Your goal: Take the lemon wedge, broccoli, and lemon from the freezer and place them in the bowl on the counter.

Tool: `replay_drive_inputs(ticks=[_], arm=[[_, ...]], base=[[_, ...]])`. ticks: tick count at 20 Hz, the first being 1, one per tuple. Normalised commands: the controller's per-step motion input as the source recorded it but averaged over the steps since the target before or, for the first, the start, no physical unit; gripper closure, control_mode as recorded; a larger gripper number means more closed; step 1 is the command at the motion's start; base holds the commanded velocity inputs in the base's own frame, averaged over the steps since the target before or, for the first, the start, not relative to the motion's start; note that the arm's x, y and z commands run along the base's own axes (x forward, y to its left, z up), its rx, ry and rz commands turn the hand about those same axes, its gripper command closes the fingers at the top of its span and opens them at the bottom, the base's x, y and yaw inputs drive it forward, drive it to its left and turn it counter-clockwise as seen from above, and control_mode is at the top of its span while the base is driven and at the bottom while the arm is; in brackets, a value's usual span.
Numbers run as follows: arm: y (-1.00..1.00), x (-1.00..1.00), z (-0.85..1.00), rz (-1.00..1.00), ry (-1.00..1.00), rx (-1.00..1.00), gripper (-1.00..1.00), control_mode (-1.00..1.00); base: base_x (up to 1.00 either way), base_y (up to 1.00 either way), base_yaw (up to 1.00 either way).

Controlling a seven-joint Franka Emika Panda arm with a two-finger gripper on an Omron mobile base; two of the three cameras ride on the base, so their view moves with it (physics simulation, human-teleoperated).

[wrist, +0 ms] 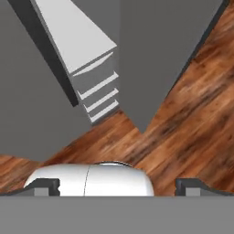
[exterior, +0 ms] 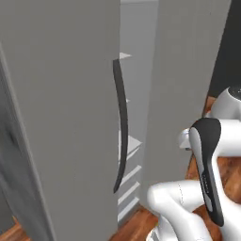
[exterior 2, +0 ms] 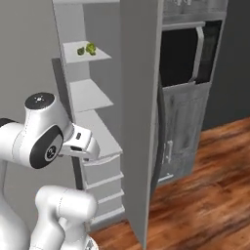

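Grey door panels of the freezer (exterior 2: 139, 122) stand open on both sides of you, w/ a narrow slot between them. That slot is your main hazard. In the right base view the broccoli (exterior 2: 91, 48) sits on the top pale shelf (exterior 2: 88, 53), well above the gripper (exterior 2: 93, 148), w/ a darker green bit just beside it; can't tell what that bit is. No yellow to be seen on the shelves from here, so you can't say where the lemon or the wedge lies. The bowl and counter aren't in front of you either.

The gripper's jaws are wide apart and hold nothing; in the hand view the two tips (wrist: 45, 186) sit far apart at the bottom, looking down past the lower drawers (wrist: 98, 93) to the wood floor (wrist: 183, 114).

What can go wrong, as I judge it:
- Hand points down and low, target is high. A big upward swing in the tight gap could clip the door edge or the dark curved handle (exterior: 121, 127), esp. w/ the elbow bulging out.
- Wide jaws could catch a shelf lip on the way in.
- Broccoli is small and near the shelf front; a nudge from one finger prob. knocks it off onto the floor.
- Reaching w/o knowing where the lemon is risks a blind sweep. Get a clear look first.
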Motion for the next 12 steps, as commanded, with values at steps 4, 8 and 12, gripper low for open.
replay_drive_inputs(ticks=[4,8,12], arm=[[0.0,0.0,0.0,0.0,0.0,0.0,-1.0,1.0],[0.0,0.0,0.0,0.0,0.0,0.0,-1.0,1.0],[0.0,0.0,0.0,0.0,0.0,0.0,-1.0,1.0]], base=[[0.6,-0.05,0.56],[0.42,-0.13,0.31],[0.5,-0.29,0.29]])
